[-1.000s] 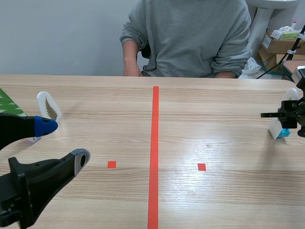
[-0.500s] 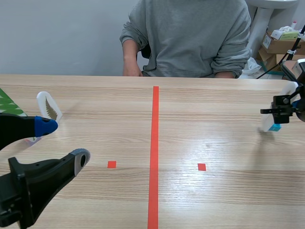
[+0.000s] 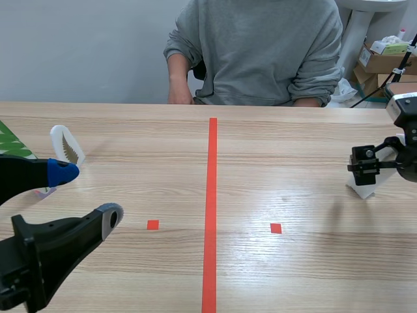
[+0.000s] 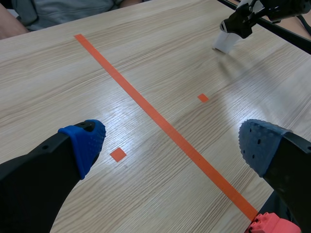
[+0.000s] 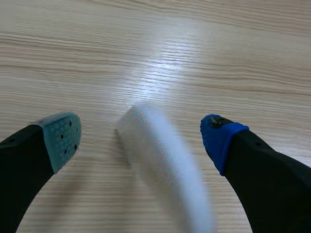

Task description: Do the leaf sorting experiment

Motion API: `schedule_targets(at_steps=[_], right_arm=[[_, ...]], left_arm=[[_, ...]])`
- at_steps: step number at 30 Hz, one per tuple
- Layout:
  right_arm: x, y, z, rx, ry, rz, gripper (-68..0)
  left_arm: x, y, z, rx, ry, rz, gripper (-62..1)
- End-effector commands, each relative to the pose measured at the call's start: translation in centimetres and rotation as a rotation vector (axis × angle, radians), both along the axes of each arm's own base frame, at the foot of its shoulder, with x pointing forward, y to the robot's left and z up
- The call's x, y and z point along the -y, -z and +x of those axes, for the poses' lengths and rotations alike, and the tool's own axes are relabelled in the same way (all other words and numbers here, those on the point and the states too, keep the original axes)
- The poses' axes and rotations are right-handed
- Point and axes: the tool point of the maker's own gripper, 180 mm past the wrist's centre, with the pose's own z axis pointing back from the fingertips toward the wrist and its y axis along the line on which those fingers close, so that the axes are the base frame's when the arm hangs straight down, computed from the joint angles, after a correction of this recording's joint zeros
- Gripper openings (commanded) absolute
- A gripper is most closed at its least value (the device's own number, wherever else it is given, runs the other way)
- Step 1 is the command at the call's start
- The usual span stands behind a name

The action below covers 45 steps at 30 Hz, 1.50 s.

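Observation:
A white leaf holder (image 3: 66, 145) with a brown leaf on it stands at the table's far left, just beyond my left gripper (image 3: 85, 194), which is open and holds nothing. A green leaf card (image 3: 10, 139) lies at the left edge. At the far right a second white leaf holder (image 3: 365, 188) rests on the table under my right gripper (image 3: 365, 169). In the right wrist view this holder (image 5: 160, 160) is blurred between the spread fingers of the right gripper (image 5: 140, 138), touching neither pad. The left wrist view shows my open left gripper (image 4: 172, 145) and, far ahead, the same holder (image 4: 224, 42).
A person in a grey sweatshirt (image 3: 260, 45) sits across the table with forearms at its far edge. Cardboard boxes (image 3: 384, 62) stand behind the right corner. An orange-red tape line (image 3: 211, 208) runs down the table's middle, with small squares on either side.
My right gripper has opened, letting go of the white leaf holder, and has shifted a little toward the table's middle. The left arm has stayed still.

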Motion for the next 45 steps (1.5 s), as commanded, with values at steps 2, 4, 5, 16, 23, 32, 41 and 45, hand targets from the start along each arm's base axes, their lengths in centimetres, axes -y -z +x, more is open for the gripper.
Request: schedule_targets(at_steps=[2, 4, 5, 16, 23, 32, 41, 45], right_arm=[[0.5, -3.4, 0.3, 0.075, 0.002, -0.006, -17.1], [0.0, -4.4, -0.4, 0.090, -0.006, -0.001, -17.1], [-0.1, -5.0, -0.8, 0.103, -0.011, -0.005, -17.1], [-3.8, -9.1, -8.2, 0.162, -0.193, 0.031, -17.1], [-10.9, -10.2, -12.6, 0.163, -0.491, 0.198, -17.1], [-14.5, -10.9, -15.7, 0.159, -0.662, 0.325, -12.1], [-14.6, -11.2, -15.5, 0.170, -0.666, 0.321, -6.7], [-14.4, -10.8, -15.5, 0.154, -0.668, 0.301, -6.7]], left_arm=[[0.1, -0.6, 0.2, 0.017, -0.005, -0.024, -2.2], [0.1, -0.6, 0.2, 0.017, -0.005, -0.024, -2.2], [0.1, -0.6, 0.2, 0.015, -0.005, -0.022, -2.2], [0.1, -0.6, 0.2, 0.015, -0.004, -0.022, -2.2], [0.1, -0.6, 0.2, 0.018, 0.000, -0.020, -2.2], [0.1, -0.7, 0.2, 0.021, 0.000, -0.022, -2.2], [0.1, -0.7, 0.2, 0.022, 0.000, -0.022, -2.2], [0.1, -0.7, 0.2, 0.022, 0.000, -0.022, -2.2]])
